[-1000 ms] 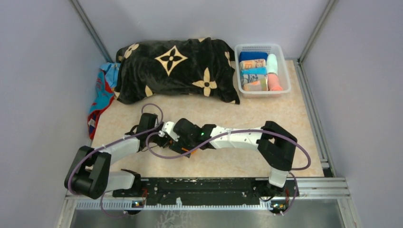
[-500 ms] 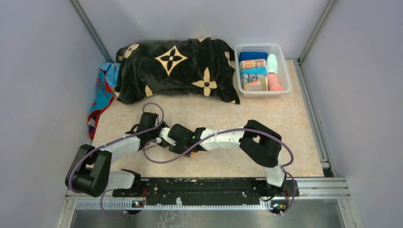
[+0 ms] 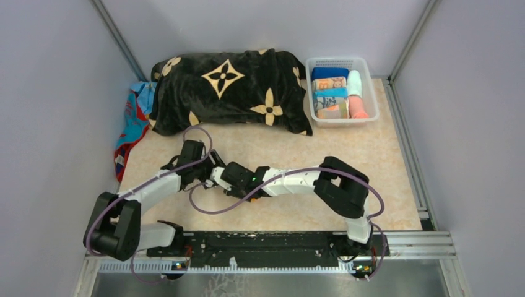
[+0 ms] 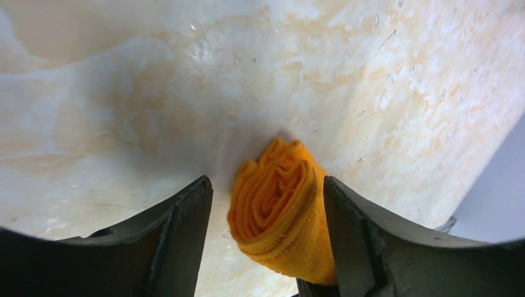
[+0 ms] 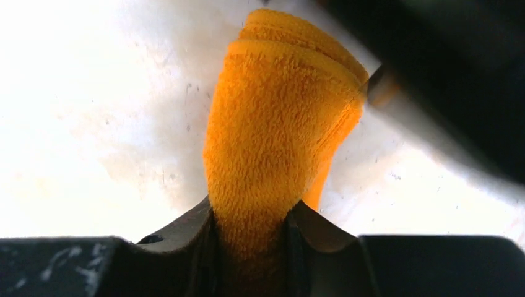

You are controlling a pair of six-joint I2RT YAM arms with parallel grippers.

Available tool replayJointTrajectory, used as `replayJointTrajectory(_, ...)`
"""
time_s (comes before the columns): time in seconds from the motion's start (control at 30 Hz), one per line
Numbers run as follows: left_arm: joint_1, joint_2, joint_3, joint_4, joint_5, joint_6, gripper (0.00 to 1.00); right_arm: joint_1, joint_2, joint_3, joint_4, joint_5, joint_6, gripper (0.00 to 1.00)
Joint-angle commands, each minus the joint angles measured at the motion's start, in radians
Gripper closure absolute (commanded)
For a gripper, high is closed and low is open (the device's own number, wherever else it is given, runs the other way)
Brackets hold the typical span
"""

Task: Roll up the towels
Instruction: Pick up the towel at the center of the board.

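Note:
An orange towel (image 4: 278, 204), rolled into a tight cylinder, is over the beige tabletop. My right gripper (image 5: 251, 216) is shut on one end of the roll (image 5: 278, 124), both pads pressed into the cloth. My left gripper (image 4: 266, 185) is open around the other end: its left finger (image 4: 186, 216) stands apart from the roll and its right finger (image 4: 353, 223) is right beside it. In the top view both grippers meet left of centre, the left gripper (image 3: 209, 168) and the right gripper (image 3: 218, 177), and they hide the roll. A red-and-turquoise towel (image 3: 131, 120) lies unrolled at the far left.
A big black blanket with cream flowers (image 3: 229, 93) is heaped at the back. To its right, a clear white basket (image 3: 339, 60) holds several rolled towels (image 3: 337, 96). The left arm's dark finger (image 5: 446, 74) fills the right wrist view's upper right.
The left gripper's jaws have spread off the orange roll while the right gripper's jaws have closed on it. The right arm's elbow has drawn back toward the left.

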Motion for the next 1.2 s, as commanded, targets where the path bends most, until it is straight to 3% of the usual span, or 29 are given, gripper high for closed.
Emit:
replayJointTrajectory(0.0, 0.032, -0.058, 0.086, -0.169, -0.142, 0.093, 0.25, -0.007, -0.099, -0.099, -0.070, 0.026, 0.025, 0.97)
replayJointTrajectory(0.1, 0.069, -0.092, 0.136, -0.214, -0.169, 0.126, 0.18, -0.019, -0.196, -0.146, -0.096, 0.075, 0.018, 0.99)
replayJointTrajectory(0.3, 0.165, -0.158, 0.264, -0.326, -0.188, 0.247, 0.15, -0.101, -0.375, -0.162, -0.185, 0.173, -0.066, 1.00)
replayJointTrajectory(0.5, 0.204, -0.259, 0.386, -0.355, -0.228, 0.404, 0.08, -0.312, -0.498, -0.056, -0.270, 0.200, -0.223, 1.00)
replayJointTrajectory(0.67, 0.194, -0.269, 0.466, -0.374, -0.259, 0.513, 0.07, -0.531, -0.535, -0.013, -0.172, 0.194, -0.504, 1.00)
replayJointTrajectory(0.93, 0.178, -0.245, 0.447, -0.371, -0.296, 0.543, 0.06, -0.902, -0.408, 0.076, 0.159, -0.054, -0.888, 1.00)
replayJointTrajectory(1.17, 0.186, -0.172, 0.449, -0.364, -0.293, 0.548, 0.06, -1.091, -0.125, 0.249, 0.282, -0.312, -1.019, 1.00)
